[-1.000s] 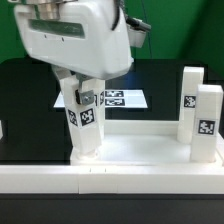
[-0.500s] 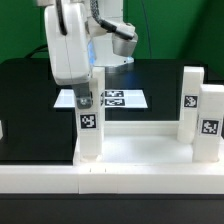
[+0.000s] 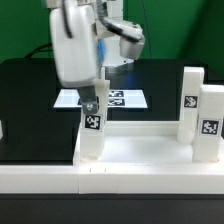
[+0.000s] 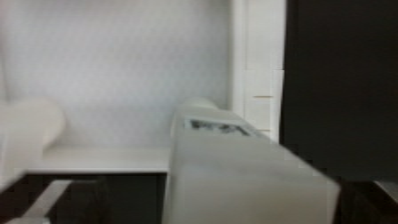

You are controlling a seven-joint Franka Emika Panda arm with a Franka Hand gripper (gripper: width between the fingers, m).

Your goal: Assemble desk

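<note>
Leg (image 3: pixel 91 128) directly beneath gripper (image 3: pixel 89 97)

tabletop (image 3: pixel 140 148) middle open, upright legs (image 3: pixel 91 130) (image 3: pixel 191 100) (image 3: pixel 208 122) blocking both near corners

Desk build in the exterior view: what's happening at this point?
A single robot arm is putting together a white desk. The tabletop lies tray-like on the black table, with four marker-tagged legs standing in its corners: two on the exterior view's left and two on the right. The end effector sits at the top of a left leg; whether it grips the leg cannot be told. The marker board lies behind.
</note>
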